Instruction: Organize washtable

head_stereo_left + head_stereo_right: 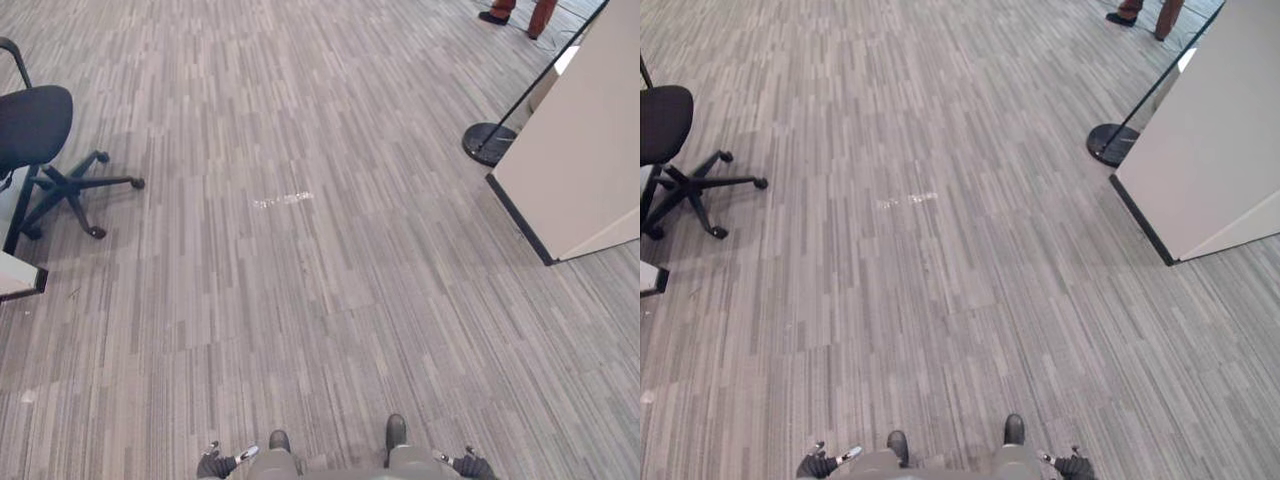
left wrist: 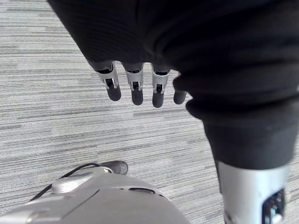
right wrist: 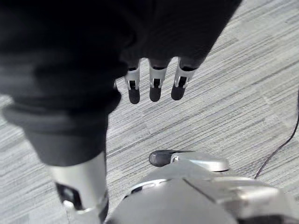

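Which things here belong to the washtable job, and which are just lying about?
Job: left hand and right hand, both open, holding nothing.
Lying about: office chair, white panel, black stand base, person's legs, carpet.

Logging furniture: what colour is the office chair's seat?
The seat is black, best in left eye view.

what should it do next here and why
Probably turn or step to look for the washtable before using either arm. The left hand and right hand hang open, holding nothing, over the carpet; ahead stand an office chair at left and a white panel at right.
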Controlling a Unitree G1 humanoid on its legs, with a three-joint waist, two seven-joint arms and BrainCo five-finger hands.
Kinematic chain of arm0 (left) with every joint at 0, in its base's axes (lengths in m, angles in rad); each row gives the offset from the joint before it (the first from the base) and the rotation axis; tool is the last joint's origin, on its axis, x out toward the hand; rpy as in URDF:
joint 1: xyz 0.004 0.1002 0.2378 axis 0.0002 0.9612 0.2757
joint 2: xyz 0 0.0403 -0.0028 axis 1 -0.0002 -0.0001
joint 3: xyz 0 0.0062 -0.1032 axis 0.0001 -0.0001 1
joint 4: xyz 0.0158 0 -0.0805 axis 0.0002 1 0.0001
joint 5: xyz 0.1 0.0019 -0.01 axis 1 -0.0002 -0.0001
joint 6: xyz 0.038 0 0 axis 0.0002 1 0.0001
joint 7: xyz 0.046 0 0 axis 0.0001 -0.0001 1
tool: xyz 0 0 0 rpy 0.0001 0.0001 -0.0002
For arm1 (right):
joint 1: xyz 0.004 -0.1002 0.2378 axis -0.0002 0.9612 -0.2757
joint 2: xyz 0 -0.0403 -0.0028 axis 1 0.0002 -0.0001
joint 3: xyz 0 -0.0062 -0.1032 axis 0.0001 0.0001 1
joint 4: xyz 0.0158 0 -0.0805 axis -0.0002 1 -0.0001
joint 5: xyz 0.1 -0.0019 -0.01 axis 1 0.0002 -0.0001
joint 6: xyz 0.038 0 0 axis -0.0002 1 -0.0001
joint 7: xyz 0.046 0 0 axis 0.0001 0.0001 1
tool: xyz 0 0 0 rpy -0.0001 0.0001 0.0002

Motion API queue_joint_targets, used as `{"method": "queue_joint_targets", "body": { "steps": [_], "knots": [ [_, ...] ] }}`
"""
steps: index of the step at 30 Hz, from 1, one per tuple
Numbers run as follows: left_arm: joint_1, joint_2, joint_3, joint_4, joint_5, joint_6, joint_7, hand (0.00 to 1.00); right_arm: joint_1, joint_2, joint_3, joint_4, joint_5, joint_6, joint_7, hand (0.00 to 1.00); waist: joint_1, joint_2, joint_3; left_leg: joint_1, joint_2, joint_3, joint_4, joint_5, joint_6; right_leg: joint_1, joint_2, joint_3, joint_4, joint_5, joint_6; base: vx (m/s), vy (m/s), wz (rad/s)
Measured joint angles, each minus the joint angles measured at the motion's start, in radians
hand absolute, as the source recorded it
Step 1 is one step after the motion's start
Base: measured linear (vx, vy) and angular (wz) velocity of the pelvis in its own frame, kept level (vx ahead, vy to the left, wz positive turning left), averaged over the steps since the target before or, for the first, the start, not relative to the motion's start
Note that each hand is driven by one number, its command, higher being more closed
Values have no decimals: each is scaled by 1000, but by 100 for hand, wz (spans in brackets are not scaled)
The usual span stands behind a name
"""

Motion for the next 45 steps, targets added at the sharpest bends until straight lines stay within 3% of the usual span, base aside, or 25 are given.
{"method": "queue_joint_targets", "body": {
  "steps": [5,13,15,17,19,20,23,24,26,28,32,33,34,35,37,38,39,40,41,42,43,45],
  "knots": [
    [0,2,-2,0,7,0,0,0,0,2,13,0,-1,-5,-1,0,16,-11,-6,22,-3,14,-23,13,-2,15,-2,-20,-21,12,-4,-20,1,-3],
    [-2,6,-4,0,7,2,4,0,-1,-1,27,-3,3,-4,-1,0,12,-9,0,15,5,-1,-46,52,-4,11,4,-55,-10,13,-16,-67,-16,10],
    [-12,5,-4,-1,7,2,4,0,-1,-4,16,-3,4,-4,0,0,9,1,12,-15,18,-24,10,29,-8,-8,5,-75,59,-30,-21,-71,-19,29],
    [-10,-8,-1,-4,-3,2,4,0,-1,-7,-15,-5,14,-7,0,0,13,23,45,-47,55,-45,141,-48,-17,-27,14,-81,185,-119,-31,-89,-31,11],
    [-4,-20,21,-12,-12,2,4,0,1,-11,-19,-11,16,-10,0,0,15,41,60,-48,74,-51,190,-79,-31,-48,16,-82,263,-168,-36,-71,-49,-8],
    [1,-30,65,-17,-24,2,4,0,1,-10,-17,-22,18,-10,0,0,17,33,62,-49,90,-57,246,-91,-43,-73,15,-71,340,-217,-44,7,-55,-16],
    [13,-57,129,-48,-51,0,0,0,-5,-13,-20,-37,22,-9,-3,0,26,21,82,-160,70,-185,490,-57,-41,-109,7,-33,421,-262,-51,0,-92,-32],
    [19,-70,150,-59,-64,1,0,0,-4,-11,-42,-43,22,-9,-3,0,40,33,90,-191,62,-207,545,-27,-41,-119,8,-5,420,-262,-51,21,-76,-47],
    [31,-80,158,-62,-82,-5,-1,0,-7,-1,-65,-48,23,-9,-4,0,39,25,104,-267,66,-212,641,-1,-37,-129,-1,25,416,-261,-54,74,24,-33],
    [47,-89,160,-61,-95,-16,-1,0,-16,-1,-74,-49,22,-7,-1,0,43,30,107,-283,97,-196,586,-31,-14,-129,-3,49,407,-264,-50,114,101,-33],
    [63,-90,158,-56,-97,-20,-3,0,-21,-3,-79,-37,24,-8,-1,0,45,32,108,-286,116,-193,340,-30,-13,-123,-39,71,404,-299,8,168,247,-14],
    [67,-92,158,-56,-112,-20,-3,0,-21,-8,-80,-36,24,-11,-1,0,45,39,108,-287,107,-191,327,-47,-41,-117,-47,71,402,-309,31,268,417,3],
    [67,-79,161,-53,-167,-22,-1,0,-28,1,-80,-23,25,-15,-3,0,48,5,115,-297,71,-164,394,-109,-27,-104,-88,78,388,-318,61,333,515,14],
    [70,-68,167,-49,-194,-23,1,0,-23,1,-82,-6,26,-21,-3,0,48,-12,106,-339,34,-163,491,-178,-5,-81,-116,79,354,-317,69,360,540,12],
    [69,-69,190,-33,-213,-19,1,0,-19,4,-99,14,39,-19,-3,0,68,-21,104,-348,2,-134,577,-262,37,-67,-161,94,378,-294,69,412,485,-5],
    [71,-71,196,-17,-218,-17,1,0,-18,12,-142,11,47,-20,-3,0,70,-28,99,-324,-44,-109,610,-312,78,-118,-211,110,518,-254,11,456,479,-6],
    [75,-71,194,-18,-218,-17,0,0,-17,13,-160,6,47,-21,-1,0,69,-27,100,-305,-61,-103,610,-325,93,-146,-224,131,590,-225,-27,464,444,9],
    [77,-67,189,-21,-218,-18,-2,0,-17,14,-163,-6,47,-22,1,0,64,-17,106,-253,-87,-100,589,-344,125,-210,-229,194,756,-132,-17,389,311,15],
    [75,-67,187,-22,-218,-18,-3,0,-18,20,-163,-6,46,-22,3,0,61,-8,111,-221,-90,-102,570,-350,137,-243,-216,221,854,-141,4,504,265,22],
    [72,-56,188,-31,-218,-18,-3,0,-23,27,-163,-6,46,-21,4,0,58,-2,115,-149,-97,-106,523,-357,151,-289,-166,225,1024,-212,11,507,160,15],
    [74,-54,192,-41,-218,-18,-3,0,-24,24,-154,-10,42,-19,3,0,54,3,116,-85,-100,-106,473,-358,152,-313,-128,192,1100,-267,-25,609,155,6],
    [71,-66,237,-53,-216,-17,-4,0,-18,24,-139,-54,41,-17,4,0,38,29,121,67,-95,-103,343,-357,154,-399,-45,74,1111,-338,-83,576,110,-7]
  ]
}}
